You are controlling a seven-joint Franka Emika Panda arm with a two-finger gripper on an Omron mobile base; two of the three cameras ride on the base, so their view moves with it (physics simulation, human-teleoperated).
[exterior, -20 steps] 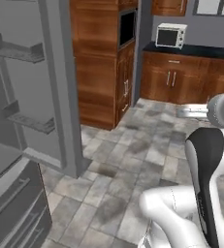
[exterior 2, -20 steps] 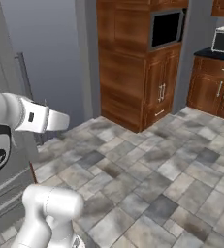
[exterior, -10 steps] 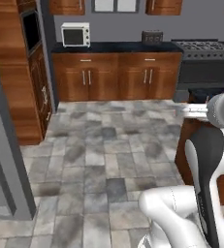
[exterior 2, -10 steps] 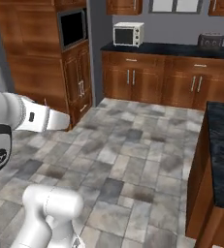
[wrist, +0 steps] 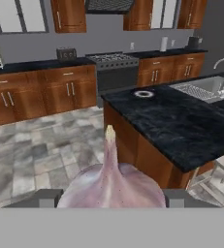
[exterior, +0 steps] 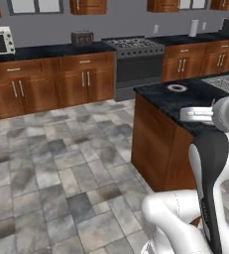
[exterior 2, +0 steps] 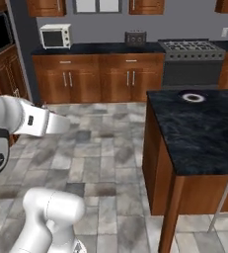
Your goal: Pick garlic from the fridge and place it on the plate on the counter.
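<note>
2 dark finger tips flank the garlic (wrist: 111, 186) at the bottom of the hand view: gripper (wrist: 111, 198) clenched on the bulb, pale pink-white, pointed top upright, filling the lower middle of that view.

1 white arm segment (exterior 2: 36, 121) reaches across the left of the right base view; in the left base view another segment (exterior: 205, 115) lies over the near edge of the counter.

1 counter (exterior 2: 204, 133), black marbled stone on reddish-brown wood, an island standing on the grey tiled floor (exterior: 51, 168). Its near corner faces the hand camera.

1 plate (wrist: 143, 94), white rim and dark centre, lies near the far corner of the worktop, just inside the far edge, well apart from the garlic. Same plate at (exterior 2: 193, 97) and (exterior: 176, 88).

1 steel sink (wrist: 205, 88) with curved tap (wrist: 223, 72), inset toward the right side of the worktop in the hand view.

1 range (exterior 2: 189, 62), grey with black burners, against the far wall.

1 run of wooden base cabinets (exterior 2: 95, 76) under a black top, beside the range.

1 toaster (exterior 2: 135, 37), dark, on that far top.

1 toaster oven (exterior 2: 55, 35), white, at the left end of the same top.
</note>
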